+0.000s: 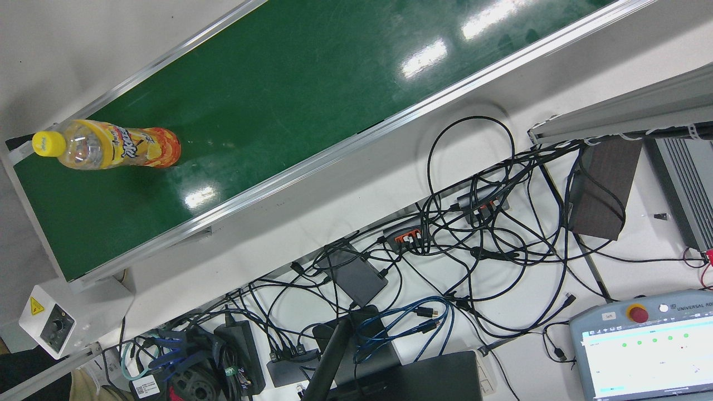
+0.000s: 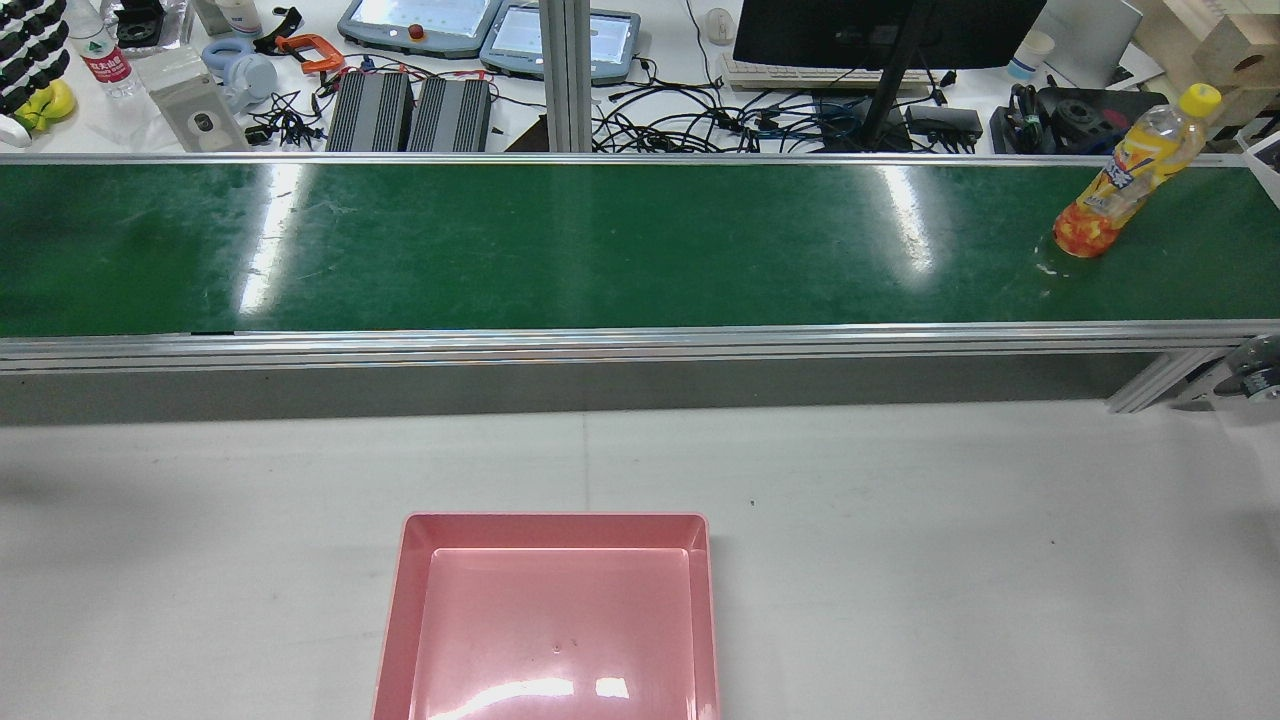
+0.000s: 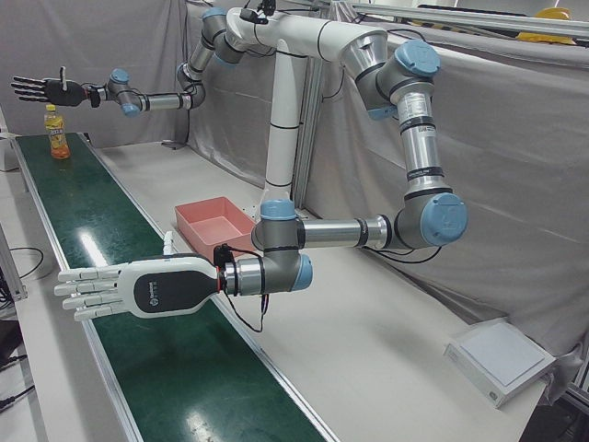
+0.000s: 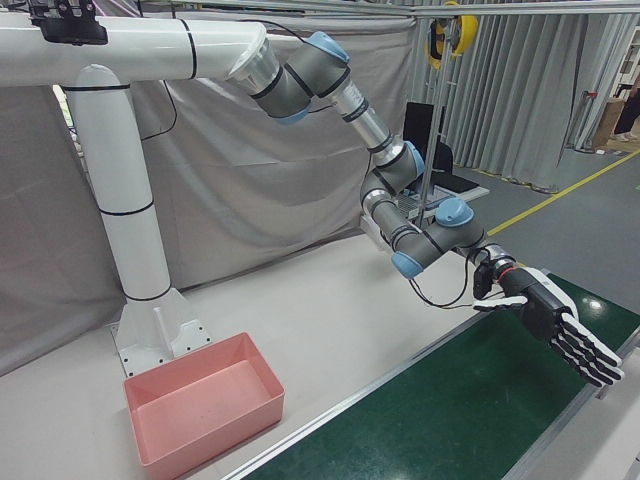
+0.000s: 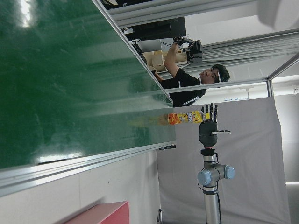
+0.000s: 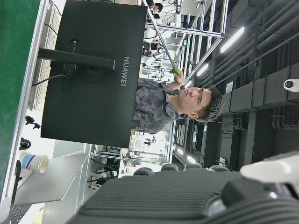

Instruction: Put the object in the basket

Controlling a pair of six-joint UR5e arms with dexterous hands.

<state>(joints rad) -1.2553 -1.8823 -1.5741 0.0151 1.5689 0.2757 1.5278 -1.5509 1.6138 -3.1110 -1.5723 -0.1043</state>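
Note:
An orange-and-yellow drink bottle [image 2: 1125,190] with a yellow cap stands upright at the right end of the green conveyor belt [image 2: 600,245]; it also shows in the front view [image 1: 111,146] and the left-front view [image 3: 58,133]. My right hand [image 3: 41,89], black, is open with flat fingers, hovering beyond the bottle, apart from it; it also shows in the left-front view. My left hand [image 3: 129,290], white, is open and empty above the belt's other end. The empty pink basket [image 2: 555,530] sits on the white table in front of the belt.
Behind the belt lie tangled cables [image 1: 473,239], a monitor [image 2: 880,30], teach pendants [image 2: 420,20] and power boxes. A conveyor control box [image 1: 53,326] sits at the belt's end. A white flat box [image 3: 502,359] lies on the table corner. The white pedestal [image 4: 150,300] stands behind the basket.

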